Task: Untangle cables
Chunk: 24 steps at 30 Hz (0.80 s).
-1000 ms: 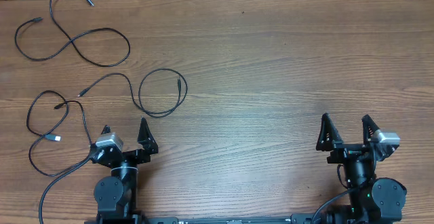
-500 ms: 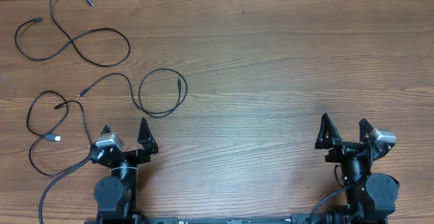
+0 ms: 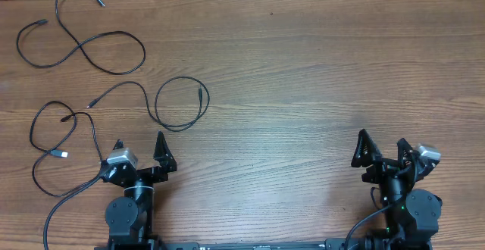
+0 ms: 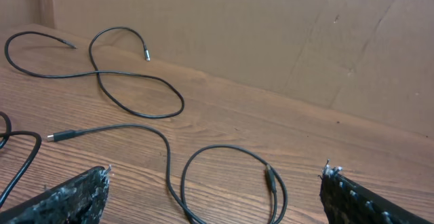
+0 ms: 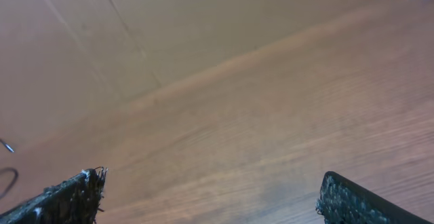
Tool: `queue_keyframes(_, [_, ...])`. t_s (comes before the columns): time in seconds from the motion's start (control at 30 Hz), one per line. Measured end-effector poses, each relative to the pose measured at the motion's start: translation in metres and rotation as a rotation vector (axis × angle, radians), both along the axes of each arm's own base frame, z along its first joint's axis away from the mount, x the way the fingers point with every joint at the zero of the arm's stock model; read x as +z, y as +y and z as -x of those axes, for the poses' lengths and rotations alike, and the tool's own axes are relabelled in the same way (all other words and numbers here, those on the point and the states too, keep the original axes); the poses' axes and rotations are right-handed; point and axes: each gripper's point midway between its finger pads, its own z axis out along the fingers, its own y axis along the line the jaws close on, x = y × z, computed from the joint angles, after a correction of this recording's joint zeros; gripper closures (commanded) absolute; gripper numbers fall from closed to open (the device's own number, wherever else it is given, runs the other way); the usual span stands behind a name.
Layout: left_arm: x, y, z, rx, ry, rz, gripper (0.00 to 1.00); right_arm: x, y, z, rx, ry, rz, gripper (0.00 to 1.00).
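Observation:
Three thin black cables lie apart at the table's left. A figure-eight cable (image 3: 80, 47) is at the far left corner and also shows in the left wrist view (image 4: 182, 105). A cable with a round loop (image 3: 182, 78) lies just ahead of my left gripper (image 3: 139, 148), between its open fingers in the wrist view (image 4: 224, 146). A cable with a silvery tip (image 3: 61, 154) loops at the left edge. My left gripper (image 4: 215, 187) is open and empty. My right gripper (image 3: 383, 150) is open and empty at the near right, far from the cables.
The table is bare wood (image 3: 303, 76) with a brown cardboard wall (image 4: 271, 27) along its far edge. A thicker black arm wire (image 3: 61, 201) hangs by the left arm's base. The right wrist view is blurred and shows wood between the fingers (image 5: 213, 190).
My right gripper has turned slightly and come down a little. The left arm and the cables have not moved.

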Motion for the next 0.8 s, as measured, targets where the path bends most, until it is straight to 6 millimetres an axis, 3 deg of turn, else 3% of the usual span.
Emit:
queue_keyframes(0.23, [0.000,0.000,0.000,0.000,0.000,0.000,0.00,0.044,0.003,-0.008,0.021,-0.218,0.000,0.00])
queue_keyframes(0.37, [0.000,0.000,0.000,0.000,0.000,0.000,0.00,0.059,0.010,-0.010,0.063,-0.344,0.009,0.00])
queue_keyframes(0.53, [0.000,0.000,0.000,0.000,0.000,0.000,0.01,0.047,0.015,-0.014,0.090,-0.366,0.011,0.00])
queue_keyframes(0.7, [0.000,0.000,0.000,0.000,0.000,0.000,0.01,0.050,0.015,-0.013,0.089,-0.378,0.012,0.00])
queue_keyframes(0.8, [0.000,0.000,0.000,0.000,0.000,0.000,0.00,0.035,0.014,-0.016,0.087,-0.317,0.007,0.00])
